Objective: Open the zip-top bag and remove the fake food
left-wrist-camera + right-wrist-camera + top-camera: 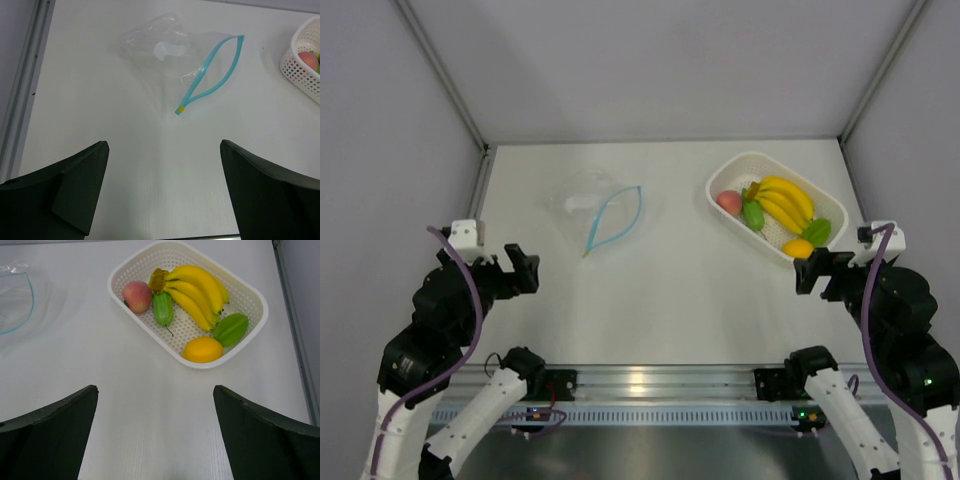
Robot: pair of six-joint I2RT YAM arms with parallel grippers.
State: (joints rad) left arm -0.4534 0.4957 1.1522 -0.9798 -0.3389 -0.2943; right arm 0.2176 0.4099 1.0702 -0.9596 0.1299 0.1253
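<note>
The clear zip-top bag [600, 210] lies flat on the table, its blue zip strip [212, 82] parted in a loop; it looks empty. The fake food lies in a white perforated basket [728, 175]: a banana bunch [197, 290], a pink peach [137, 296], a green piece [162, 308], another green piece [230, 328] and a yellow-orange fruit [202, 349]. My left gripper [164, 147] is open and empty, near of the bag. My right gripper [155, 390] is open and empty, near of the basket. The bag's edge shows in the right wrist view [15, 300].
Grey walls enclose the table on the left, back and right. A metal rail [640, 385] runs along the near edge between the arm bases. The basket's corner shows in the left wrist view [292, 65].
</note>
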